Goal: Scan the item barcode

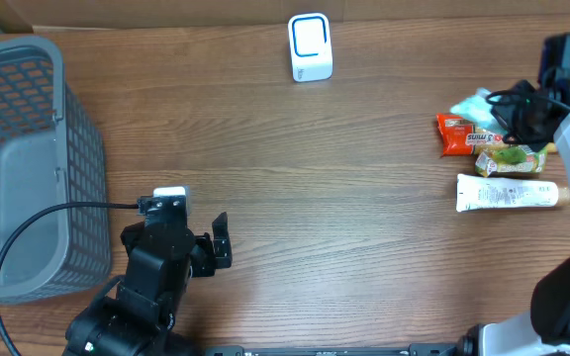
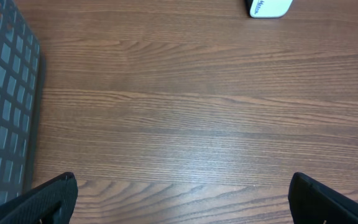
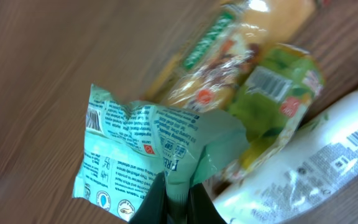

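basket (image 1: 28, 168): grey mesh, far left of the bench (image 1: 295, 198); nothing visible in it from overhead.
left end effector (image 1: 216, 247): just right of the basket, jaws spread wide, nothing between them, idle over bare wood.
scanner (image 1: 311, 46): small white unit at the far edge, centre; well apart from both arms.
goods: red pack (image 1: 460, 135), green pack (image 1: 508, 158) and white tube (image 1: 508, 194) clustered at the right.
right end effector (image 3: 174, 198): pinched shut on a corner of the mint pouch (image 3: 145, 155), at the top of that cluster.
step: the item is gripped, about to be let go over the goods.
next: I'd say lift the pouch clear of its neighbours, carry it left and turn its barcode toward the scanner.
right wrist only: the pinch itself, and a barcode (image 3: 94, 118) at the pouch's left edge, somewhat blurred.
overhead only: the whole layout and the way across to the scanner.
left wrist only: the scanner's base (image 2: 269, 7) across open wood.
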You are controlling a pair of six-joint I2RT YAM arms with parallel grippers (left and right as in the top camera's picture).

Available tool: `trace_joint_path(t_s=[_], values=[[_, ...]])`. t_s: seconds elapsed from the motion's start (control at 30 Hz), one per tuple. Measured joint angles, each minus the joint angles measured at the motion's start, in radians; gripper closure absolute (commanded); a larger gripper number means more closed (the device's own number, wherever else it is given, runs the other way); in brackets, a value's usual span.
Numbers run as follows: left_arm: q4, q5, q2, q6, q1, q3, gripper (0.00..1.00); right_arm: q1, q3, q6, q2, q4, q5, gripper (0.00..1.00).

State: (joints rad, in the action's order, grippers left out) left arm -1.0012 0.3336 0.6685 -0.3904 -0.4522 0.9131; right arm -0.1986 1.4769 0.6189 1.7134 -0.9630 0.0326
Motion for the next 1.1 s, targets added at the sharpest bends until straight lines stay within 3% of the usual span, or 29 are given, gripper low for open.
trace_joint_path(t_s=[0.07,0.17,0.2,0.37,0.43,0.5,0.67,0.83,1.1], values=[[0.0,0.0,0.0,0.0,0.0,0.0,0.0,-0.031,-0.042,0.024,0.019,0.029,0.008,0.82],[0.0,0.0,0.0,0.0,0.0,0.0,0.0,-0.078,-0.08,0.042,0.031,0.033,0.009,0.8],[0.0,0.0,0.0,0.0,0.0,0.0,0.0,-0.09,-0.08,0.042,0.031,0.032,0.008,0.75],[0.0,0.0,0.0,0.0,0.0,0.0,0.0,-0.146,-0.075,-0.045,0.03,0.006,-0.074,0.37],[0.0,0.0,0.0,0.0,0.0,0.0,0.0,-0.148,-0.06,-0.099,0.029,-0.028,-0.129,0.13],[0.0,0.0,0.0,0.0,0.0,0.0,0.01,-0.142,-0.031,-0.168,0.024,-0.064,-0.187,0.02],[0.0,0.0,0.0,0.0,0.0,0.0,0.0,-0.083,0.062,-0.333,-0.048,-0.169,-0.343,0.0],[0.0,0.0,0.0,0.0,0.0,0.0,0.01,0.112,0.173,-0.508,-0.208,-0.306,-0.469,0.0],[0.0,0.0,0.0,0.0,0.0,0.0,0.0,0.368,0.188,-0.499,-0.351,-0.338,-0.539,0.0]])
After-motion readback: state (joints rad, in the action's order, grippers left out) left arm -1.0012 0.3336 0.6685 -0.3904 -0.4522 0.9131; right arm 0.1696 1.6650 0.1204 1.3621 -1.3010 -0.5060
